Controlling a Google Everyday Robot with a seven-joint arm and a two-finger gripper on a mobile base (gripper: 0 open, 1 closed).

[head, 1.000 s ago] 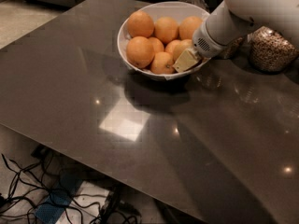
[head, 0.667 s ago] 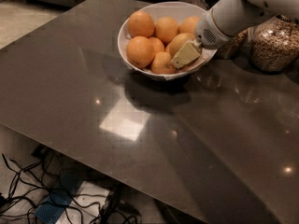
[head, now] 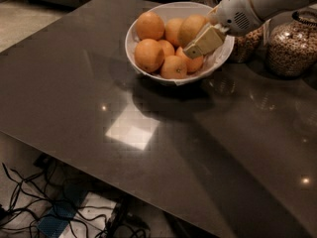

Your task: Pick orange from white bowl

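My arm slants down from the upper right, its gripper (head: 196, 42) pinching the large pale yellowish orange (head: 189, 28) in the wide white bowl (head: 129, 37).

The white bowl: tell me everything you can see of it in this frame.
The white bowl is wide, round and plain, with a thin rim and a smooth, glossy look. It sits upright on the dark table, near the far edge, and holds about seven oranges lying inside it. The gripper reaches in over its right side, against the paler orange at the back. A glass jar stands just to its right; contact cannot be told.
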